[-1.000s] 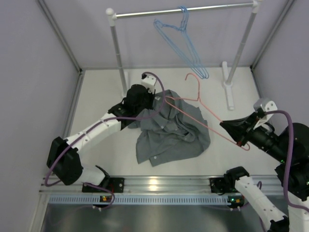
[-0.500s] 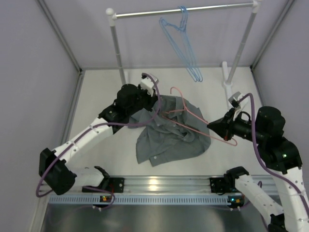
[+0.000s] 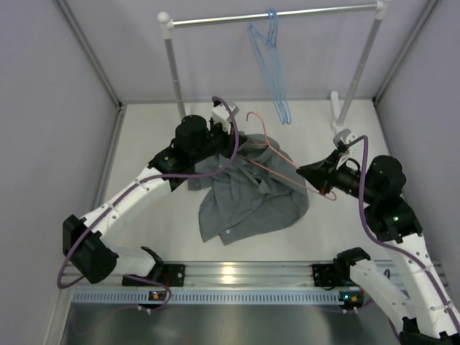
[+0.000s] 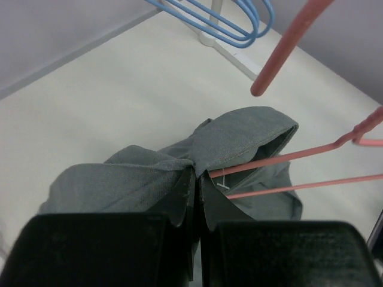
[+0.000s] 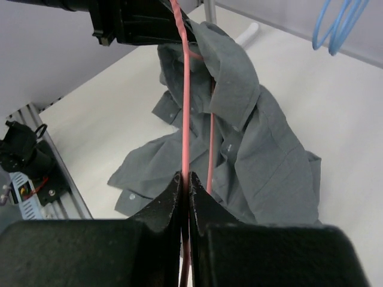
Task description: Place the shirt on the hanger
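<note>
Threading has begun but is far from finished, by my reading. The left pincer point(image 4: 196, 173) is clenched on a fold of the shirt point(image 3: 251, 201) at the collar and holds that part up off the counter point(image 3: 144, 144). The right pincer point(image 5: 185, 182) is clenched on the wire of the hanger point(image 5: 186, 107), holding it out toward the left arm. In the left wrist view, 2 pink wires run in under the raised collar beside the small white label, so 1 shoulder of the hanger seems to have entered the neck opening. The hook end stands free above the cloth. Most of the shirt lies crumpled on the counter between the 2 arms, its sleeves and front panels bunched; whether any buttons are done up I cannot tell.

What is left, as I judge it: working the wire fully through the neck so that both shoulders of the shirt sit on the hanger, then letting the cloth hang straight.

Walls close the counter on the left, right and back. The rack point(image 3: 287, 14) stands at the back, its posts on either side and the light blue hangers point(image 3: 269, 65) dangling just beyond the pink hook, so pushing further back risks a snag. Bare counter shows left of the shirt and between it and the arms' bases.
</note>
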Tool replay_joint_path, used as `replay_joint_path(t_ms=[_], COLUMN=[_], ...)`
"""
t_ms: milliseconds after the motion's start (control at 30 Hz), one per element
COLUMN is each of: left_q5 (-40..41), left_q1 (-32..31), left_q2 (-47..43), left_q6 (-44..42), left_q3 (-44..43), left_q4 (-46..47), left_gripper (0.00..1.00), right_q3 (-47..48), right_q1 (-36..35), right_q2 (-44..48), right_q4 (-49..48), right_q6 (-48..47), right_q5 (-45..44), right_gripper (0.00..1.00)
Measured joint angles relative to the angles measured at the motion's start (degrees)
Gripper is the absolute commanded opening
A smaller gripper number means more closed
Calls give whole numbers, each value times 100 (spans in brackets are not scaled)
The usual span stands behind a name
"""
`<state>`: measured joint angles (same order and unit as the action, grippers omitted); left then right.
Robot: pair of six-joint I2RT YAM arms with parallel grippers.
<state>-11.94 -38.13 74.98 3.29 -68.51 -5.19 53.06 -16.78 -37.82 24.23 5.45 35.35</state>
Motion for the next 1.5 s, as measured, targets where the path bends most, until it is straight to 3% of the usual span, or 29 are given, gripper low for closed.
replay_joint_path(t_ms=[200, 433, 700, 967, 1233, 1500], left_q5=[372, 387, -935, -1794, -2105, -1152], left_q1=[26, 140, 1207, 1322, 1335, 1357], left_q2=[485, 426, 170, 979, 1296, 935], left_q6=[988, 599, -120, 164, 579, 1034], left_q3=[-378, -531, -1539, -3563, -3027, -1976], left_q4=[-369, -826, -1397, -2256, -2568, -2625], left_gripper=[0, 0, 0, 0, 0, 0], right_q3=[-1156, -1257, -833, -374, -389, -501], right_q1=[-2, 4, 9, 9, 9, -33], right_q2=[-275, -758, -826, -774, -1606, -2396], right_q4=[-1777, -2612, -3401, -3987, -4223, -4118], right_q6=[457, 562, 909, 1003, 1287, 1615], right_q5=[70, 1088, 1950, 2022, 1602, 1327], right_gripper=[0, 0, 0, 0, 0, 0])
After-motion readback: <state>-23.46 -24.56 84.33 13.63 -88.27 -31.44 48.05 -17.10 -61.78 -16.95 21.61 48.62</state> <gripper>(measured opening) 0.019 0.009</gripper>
